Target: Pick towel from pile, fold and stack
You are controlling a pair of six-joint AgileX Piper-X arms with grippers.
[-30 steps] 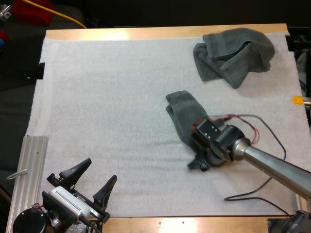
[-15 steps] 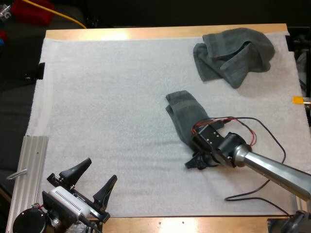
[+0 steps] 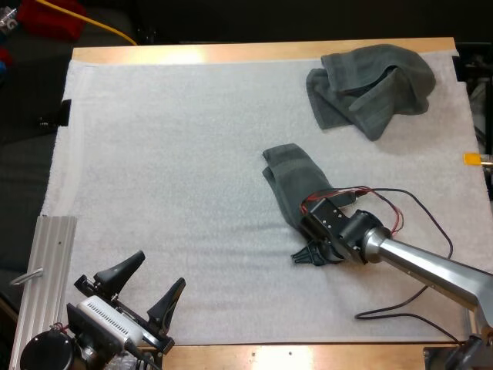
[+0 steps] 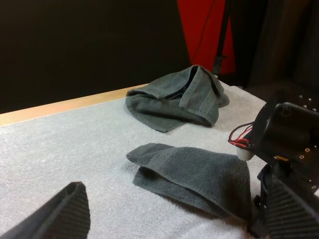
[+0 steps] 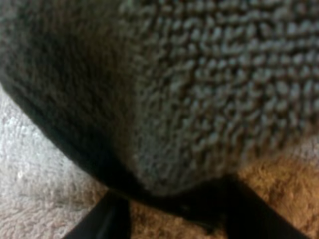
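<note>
**A:** Where is the towel (image 3: 289,181)?

**B:** It lies as a long doubled strip in the middle of the mat (image 3: 169,154). It is well apart from the crumpled towel (image 3: 370,89) at the far right corner, likely to leave room for folding.

**A:** And the right gripper (image 3: 306,254)?

**B:** It is down low at the strip's near end, with cloth right up against it. I cannot tell whether it has a hold.

**A:** The left gripper (image 3: 159,270)?

**B:** Its jaws are apart and touch nothing. It sits at the near left corner, probably to stay out of the way.
</note>
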